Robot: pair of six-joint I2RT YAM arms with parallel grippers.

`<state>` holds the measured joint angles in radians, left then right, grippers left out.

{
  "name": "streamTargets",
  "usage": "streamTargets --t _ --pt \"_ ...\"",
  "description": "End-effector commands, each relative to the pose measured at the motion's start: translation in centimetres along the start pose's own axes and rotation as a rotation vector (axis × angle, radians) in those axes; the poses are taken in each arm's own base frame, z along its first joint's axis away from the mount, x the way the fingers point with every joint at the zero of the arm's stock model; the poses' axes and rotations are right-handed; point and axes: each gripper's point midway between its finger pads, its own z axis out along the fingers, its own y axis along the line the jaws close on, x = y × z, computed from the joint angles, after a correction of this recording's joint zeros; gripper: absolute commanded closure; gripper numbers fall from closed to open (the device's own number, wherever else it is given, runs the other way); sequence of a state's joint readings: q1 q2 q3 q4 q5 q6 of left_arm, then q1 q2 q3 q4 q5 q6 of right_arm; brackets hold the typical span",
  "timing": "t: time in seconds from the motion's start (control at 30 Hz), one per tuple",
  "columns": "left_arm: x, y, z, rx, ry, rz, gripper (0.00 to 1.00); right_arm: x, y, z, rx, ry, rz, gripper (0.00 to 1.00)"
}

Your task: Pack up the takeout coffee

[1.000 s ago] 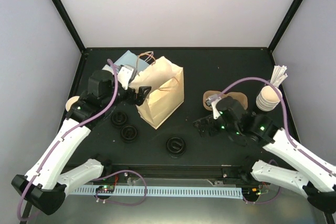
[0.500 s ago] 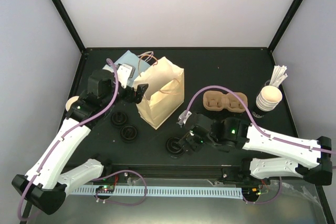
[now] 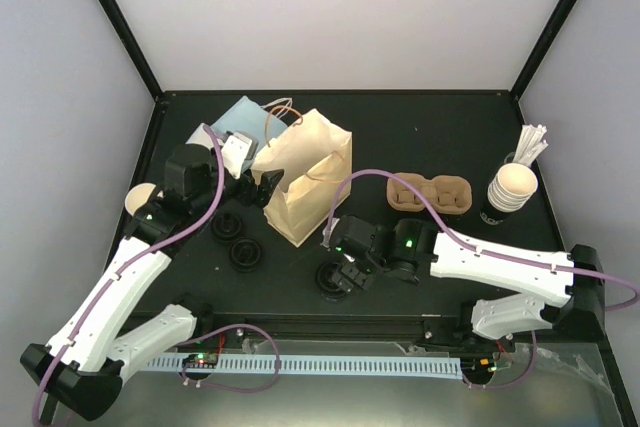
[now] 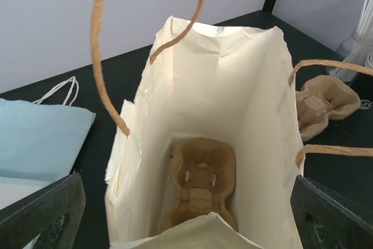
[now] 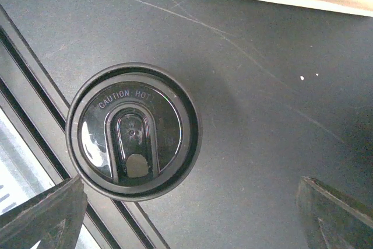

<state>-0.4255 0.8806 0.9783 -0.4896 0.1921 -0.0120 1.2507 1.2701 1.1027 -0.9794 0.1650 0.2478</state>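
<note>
Black lid (image 5: pixel 133 131) lay left under right claw (image 5: pixel 189 205), spread apart; centre first, pinch rim. Left claw (image 4: pixel 186 211) likewise apart.

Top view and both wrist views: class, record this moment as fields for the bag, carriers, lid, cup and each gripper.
bag: standing, open, with a carrier at its bottom
second carrier: outside, right of bag
lid: flat, reads CAUTION HOT, under right gripper
cup: far left, partly behind left arm, not packed
left gripper: open, at bag's mouth
right gripper: open, above lid
</note>
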Motion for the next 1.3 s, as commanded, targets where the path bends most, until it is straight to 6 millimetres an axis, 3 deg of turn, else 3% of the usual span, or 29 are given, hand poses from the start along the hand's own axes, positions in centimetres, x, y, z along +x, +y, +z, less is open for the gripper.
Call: streamTargets --t 0.0,0.2,0.43,0.6,0.77,1.27 --pt "-0.8 -0.2 -0.1 0.017 -0.040 0.030 0.01 -1.1 0.0 -0.9 0.006 -0.020 -0.012 0.00" --pt "-0.6 -0.2 0.0 0.017 -0.043 0.034 0.01 -1.8 -2.1 -1.1 0.126 -0.068 0.074 0.00" --pt "-0.5 -0.3 0.1 0.022 -0.040 0.035 0.01 -2.5 -2.2 -2.0 0.120 -0.106 0.114 0.00" --pt "-0.4 -0.3 0.2 0.023 -0.039 0.036 0.01 -2.0 0.2 -1.4 -0.015 -0.071 0.076 0.00" --pt "-0.4 -0.3 0.2 0.023 -0.038 0.037 0.01 -1.3 0.8 0.1 -0.017 0.019 0.062 0.00" --pt "-0.2 -0.3 0.3 0.027 -0.034 0.039 0.01 -0.9 2.4 1.8 -0.046 0.090 0.034 0.00"
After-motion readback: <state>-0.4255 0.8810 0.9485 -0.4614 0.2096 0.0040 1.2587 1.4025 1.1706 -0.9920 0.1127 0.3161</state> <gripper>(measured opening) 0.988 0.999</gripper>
